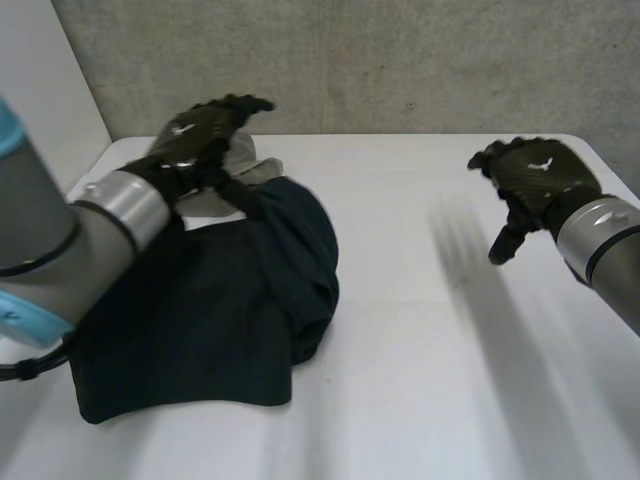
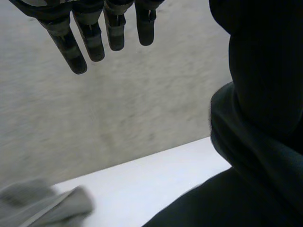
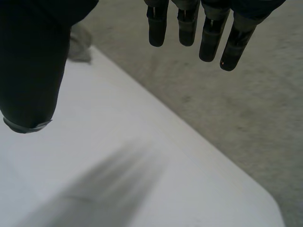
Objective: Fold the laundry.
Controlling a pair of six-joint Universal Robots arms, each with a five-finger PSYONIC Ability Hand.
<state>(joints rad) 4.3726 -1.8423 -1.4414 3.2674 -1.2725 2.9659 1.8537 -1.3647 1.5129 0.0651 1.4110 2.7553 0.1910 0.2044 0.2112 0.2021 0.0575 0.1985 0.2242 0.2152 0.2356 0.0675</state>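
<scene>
A dark navy garment (image 1: 200, 310) lies bunched on the left half of the white table (image 1: 430, 330). Its far part is drawn up towards my left hand (image 1: 195, 135). That hand hovers over the garment's far edge, and in the left wrist view its fingers (image 2: 90, 38) are straight and apart. The dark cloth (image 2: 265, 156) rises beside the hand at its thumb side, touching or draped there. A small grey cloth (image 1: 255, 160) lies just beyond the left hand, and its crumpled edge (image 2: 42, 208) sits on the table. My right hand (image 1: 535, 175) hangs above the table's right side, its fingers (image 3: 189, 23) straight and empty.
A concrete wall (image 1: 400, 60) runs close behind the table's far edge. The rounded far right table corner (image 3: 265, 208) is near my right hand. The bare white tabletop (image 3: 118, 142) stretches between the garment and the right hand.
</scene>
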